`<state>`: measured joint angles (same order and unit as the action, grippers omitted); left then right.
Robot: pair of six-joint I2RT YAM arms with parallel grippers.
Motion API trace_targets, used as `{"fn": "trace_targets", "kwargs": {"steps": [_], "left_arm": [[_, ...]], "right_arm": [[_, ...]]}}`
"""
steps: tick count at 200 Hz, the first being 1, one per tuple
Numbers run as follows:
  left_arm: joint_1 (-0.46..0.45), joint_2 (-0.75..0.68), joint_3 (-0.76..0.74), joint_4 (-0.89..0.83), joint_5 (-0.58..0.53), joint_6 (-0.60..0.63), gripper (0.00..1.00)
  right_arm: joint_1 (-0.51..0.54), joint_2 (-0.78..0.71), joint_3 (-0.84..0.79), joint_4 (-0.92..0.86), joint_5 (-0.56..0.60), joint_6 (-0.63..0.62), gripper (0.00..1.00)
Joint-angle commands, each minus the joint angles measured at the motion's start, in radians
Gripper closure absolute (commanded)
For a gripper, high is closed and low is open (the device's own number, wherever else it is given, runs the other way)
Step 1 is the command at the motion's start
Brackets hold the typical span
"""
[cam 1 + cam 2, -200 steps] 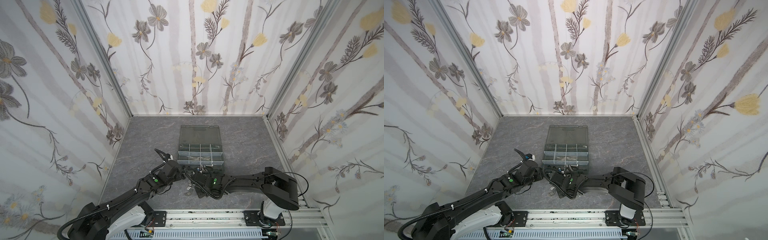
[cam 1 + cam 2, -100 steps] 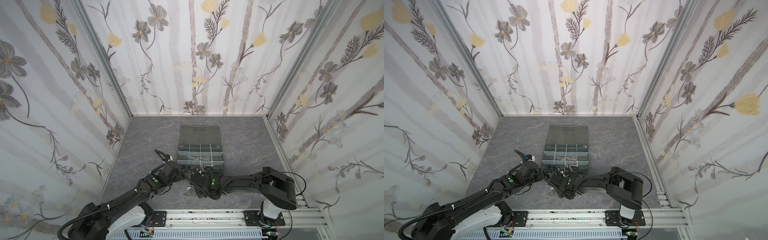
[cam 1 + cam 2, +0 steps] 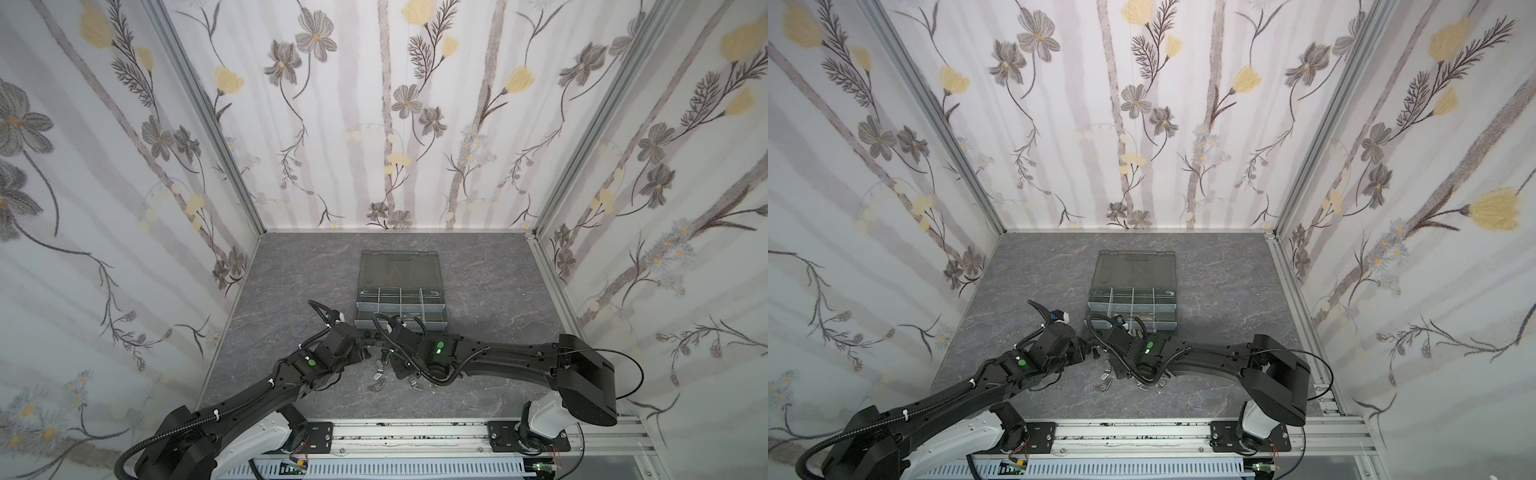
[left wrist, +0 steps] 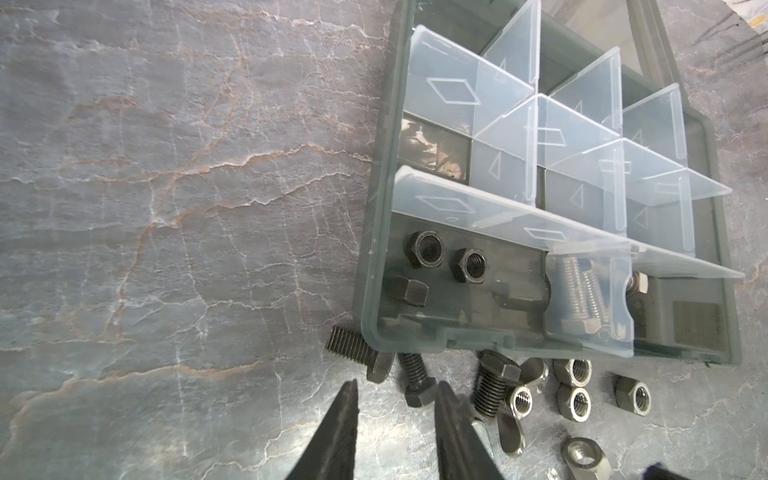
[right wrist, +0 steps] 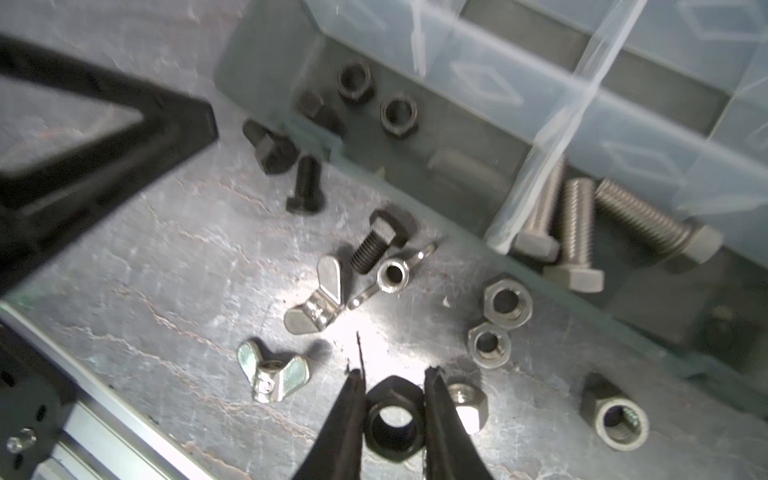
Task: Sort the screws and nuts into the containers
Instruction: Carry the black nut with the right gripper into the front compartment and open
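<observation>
Clamping 1 black nut (image 5: 392, 419), right fingers (image 5: 442, 419) (box rim (image 5: 266, 62) close)

The surface (image 4: 166, 208) looks like grey veined stone, matt. The organizer box (image 4: 432, 338) is smoky grey plastic; its dividers (image 4: 503, 120) are pale, translucent, smooth plastic. Beyond the right gripper (image 5: 394, 371), silver screws (image 5: 575, 224) show bright threaded metal, black screws (image 5: 305, 183) a matt finish, wing nuts (image 5: 318, 305) gloss. The black nut (image 5: 392, 419) between its matt black fingers (image 5: 340, 432) is dull.
</observation>
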<state>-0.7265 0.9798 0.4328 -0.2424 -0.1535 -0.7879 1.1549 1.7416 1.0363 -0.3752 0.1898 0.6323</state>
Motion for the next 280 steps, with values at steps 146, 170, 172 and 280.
{"fn": "trace_targets", "kwargs": {"steps": [146,170,172,280], "left_arm": [[0.004,-0.001,-0.003,0.009,0.014,-0.014,0.66],[0.003,0.0,-0.006,0.01,0.014,-0.02,0.66],[0.003,0.0,-0.007,0.009,0.013,-0.019,0.66],[0.003,-0.006,-0.011,0.009,0.019,-0.022,0.66]], "right_arm": [[-0.122,0.283,0.251,0.062,-0.047,-0.119,0.74],[-0.129,0.292,0.251,0.071,-0.056,-0.119,0.73],[-0.129,0.294,0.25,0.073,-0.056,-0.119,0.73],[-0.134,0.247,0.223,0.096,-0.092,-0.105,0.67]]}}
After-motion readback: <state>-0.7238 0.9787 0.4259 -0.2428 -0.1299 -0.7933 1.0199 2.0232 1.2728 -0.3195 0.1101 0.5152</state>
